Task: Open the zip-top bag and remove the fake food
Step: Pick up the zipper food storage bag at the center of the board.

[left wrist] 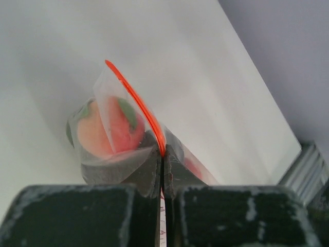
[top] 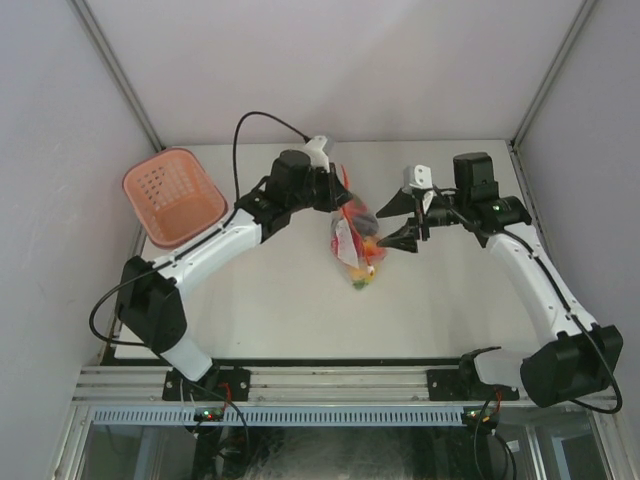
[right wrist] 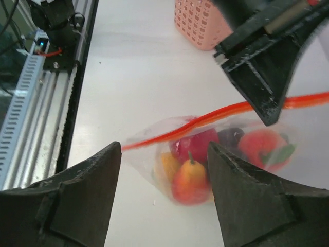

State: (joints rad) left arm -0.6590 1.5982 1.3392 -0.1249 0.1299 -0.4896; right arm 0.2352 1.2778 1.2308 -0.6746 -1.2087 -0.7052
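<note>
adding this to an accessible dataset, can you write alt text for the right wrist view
A clear zip-top bag of fake food is held by its red-orange zipper strip in the left hand, against a white table. The open right hand frames it in the foreground; a pink basket sits at the top edge.

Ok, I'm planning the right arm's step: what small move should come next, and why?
Probably ease the right gripper forward and close on the red zipper strip. It is open facing the zip-top bag, while the left gripper is shut on the strip farther along, fake food inside.
</note>
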